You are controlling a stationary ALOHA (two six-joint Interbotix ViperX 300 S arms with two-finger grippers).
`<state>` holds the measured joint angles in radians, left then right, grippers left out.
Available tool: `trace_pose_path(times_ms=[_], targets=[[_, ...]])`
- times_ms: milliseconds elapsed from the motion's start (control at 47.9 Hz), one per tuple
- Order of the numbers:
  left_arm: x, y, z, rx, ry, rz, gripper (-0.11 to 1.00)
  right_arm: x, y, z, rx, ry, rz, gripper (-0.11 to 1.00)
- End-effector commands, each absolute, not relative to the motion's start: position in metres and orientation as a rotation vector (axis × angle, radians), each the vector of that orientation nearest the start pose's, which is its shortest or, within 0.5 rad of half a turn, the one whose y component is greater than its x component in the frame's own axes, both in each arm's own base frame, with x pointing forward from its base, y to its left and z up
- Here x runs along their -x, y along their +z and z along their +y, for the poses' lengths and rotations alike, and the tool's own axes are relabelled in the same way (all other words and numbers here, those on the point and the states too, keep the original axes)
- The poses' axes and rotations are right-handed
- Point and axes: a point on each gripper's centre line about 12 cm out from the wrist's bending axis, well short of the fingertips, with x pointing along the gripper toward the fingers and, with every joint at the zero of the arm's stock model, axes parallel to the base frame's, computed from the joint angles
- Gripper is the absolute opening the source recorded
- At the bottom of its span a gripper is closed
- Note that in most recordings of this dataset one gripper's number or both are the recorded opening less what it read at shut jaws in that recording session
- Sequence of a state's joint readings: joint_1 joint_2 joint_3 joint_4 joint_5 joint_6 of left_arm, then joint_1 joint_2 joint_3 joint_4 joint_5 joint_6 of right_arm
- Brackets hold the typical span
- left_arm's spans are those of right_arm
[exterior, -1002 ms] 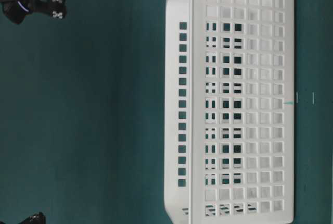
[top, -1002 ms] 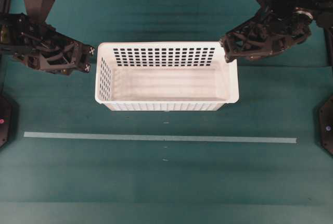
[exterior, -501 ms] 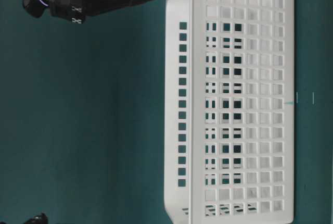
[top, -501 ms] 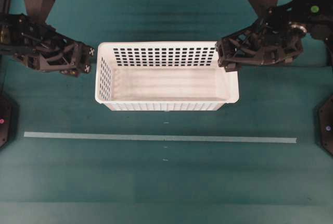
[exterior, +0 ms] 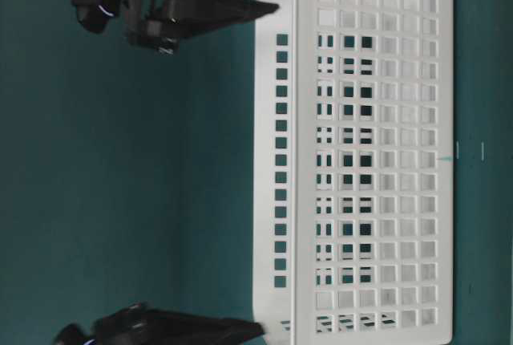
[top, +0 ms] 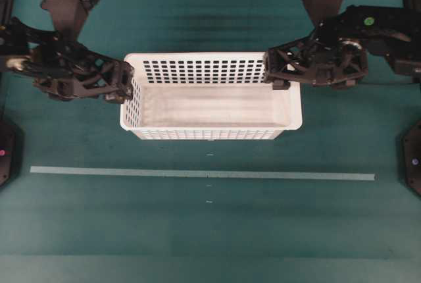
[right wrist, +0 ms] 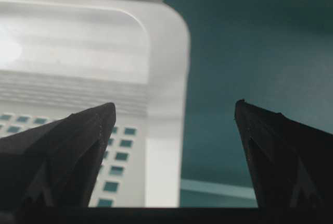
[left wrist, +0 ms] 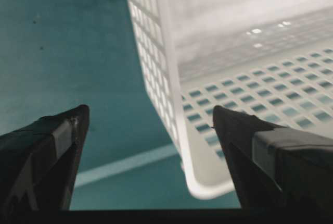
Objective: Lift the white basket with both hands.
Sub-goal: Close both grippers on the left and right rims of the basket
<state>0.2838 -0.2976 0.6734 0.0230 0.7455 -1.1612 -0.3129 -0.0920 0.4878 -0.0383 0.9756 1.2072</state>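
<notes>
The white basket (top: pixel 210 96) is set flat on the green table (top: pixel 210 230), its long axis running left to right between the two arms, well behind the pale tape line (top: pixel 197 174). Each short end wall is straddled from above — the left gripper (top: pixel 125 80) at the left rim, the right gripper (top: pixel 271 72) at the right rim near the far corner. In both wrist views the wall is seen between parted fingers, one inside and one outside, nothing yet pinched. Neither arm is judged nearer; both are placed to close. A second ago both claws were narrower and held higher up — since then they have been spread wide and brought down over the walls.
</notes>
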Motion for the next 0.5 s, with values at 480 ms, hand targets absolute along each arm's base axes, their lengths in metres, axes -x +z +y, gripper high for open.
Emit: trace_pose_path(times_ms=[480], targets=[[-0.309,0.177,0.093,1.153,0.905,0.879,0.95,-0.323,0.159,-0.101,-1.181,-1.139,1.041,0.95]])
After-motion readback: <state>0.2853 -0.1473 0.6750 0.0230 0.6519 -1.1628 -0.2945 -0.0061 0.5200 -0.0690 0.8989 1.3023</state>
